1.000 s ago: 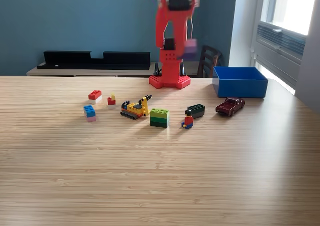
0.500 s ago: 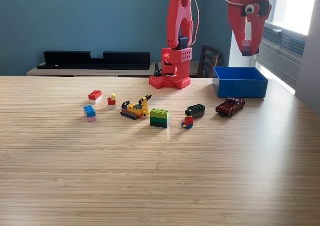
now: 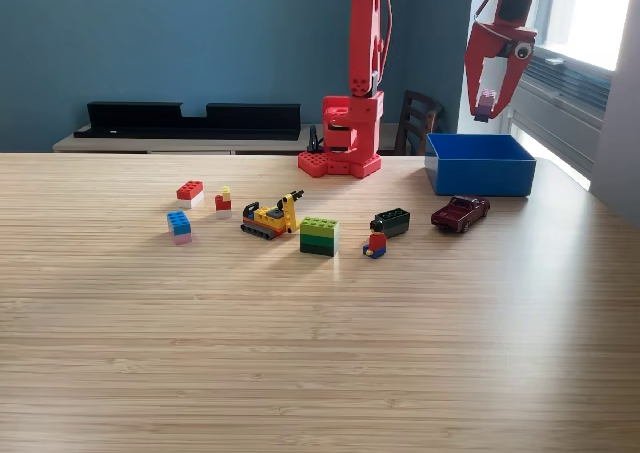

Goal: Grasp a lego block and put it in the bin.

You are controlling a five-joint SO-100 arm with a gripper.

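Gripper (image 3: 486, 103) holds a purple block (image 3: 486, 101) above the blue bin (image 3: 479, 165) (well clear of its rim). A release from this height risks the block bouncing out.

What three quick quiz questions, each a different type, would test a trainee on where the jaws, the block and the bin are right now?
1. True or false: the gripper hangs above the blue bin.
2. What do the jaws hold? A) toy car B) small purple block C) nothing
3. Fill in: the dark red toy car sits on the table just in front of the ____.

Key: 1 true. 2 B, the small purple block. 3 bin.
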